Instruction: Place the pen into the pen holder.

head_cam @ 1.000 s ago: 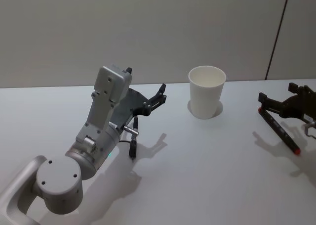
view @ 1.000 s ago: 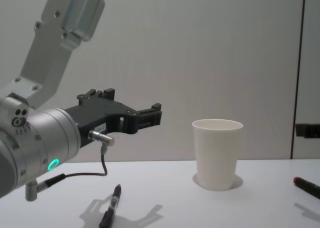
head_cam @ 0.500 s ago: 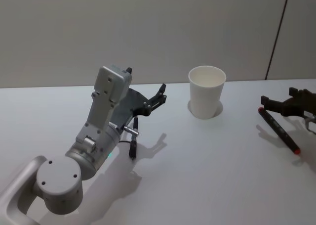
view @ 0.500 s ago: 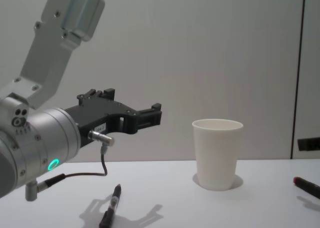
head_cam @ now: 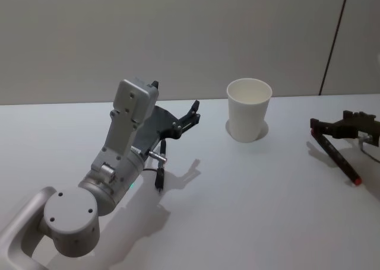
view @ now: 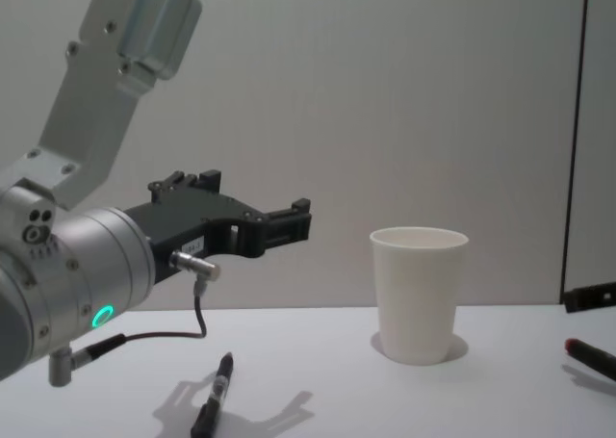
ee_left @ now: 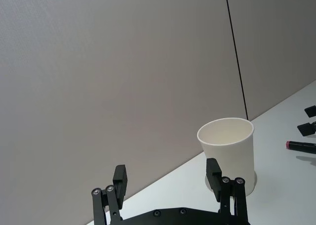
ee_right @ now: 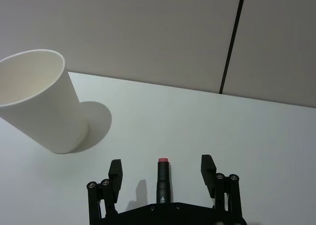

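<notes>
- Pen [head_cam: 337,156]: a dark barrel with a red end. It lies flat on the table [head_cam: 249,193], to the right of the pen holder [head_cam: 248,113] and well apart from it. It is not yet lifted.
- Pen holder: it stands upright with its mouth open.
- Right gripper [ee_right: 161,163]: my jaws are spread wide, with one finger on each side of the barrel. As far as I can see, neither finger touches it.
- Change: over the last second my right gripper has come down toward the pen. In the chest view, one finger now shows just above the pen. The pen itself has not moved.
- Meaning for the task: I judge the approach nearly complete. What remains is to close on the barrel, lift it and carry it to the holder.
- Left gripper [head_cam: 195,111]: jaws wide, parked above the table to the left of the holder. A second black pen [view: 214,395] lies beneath my arm.
</notes>
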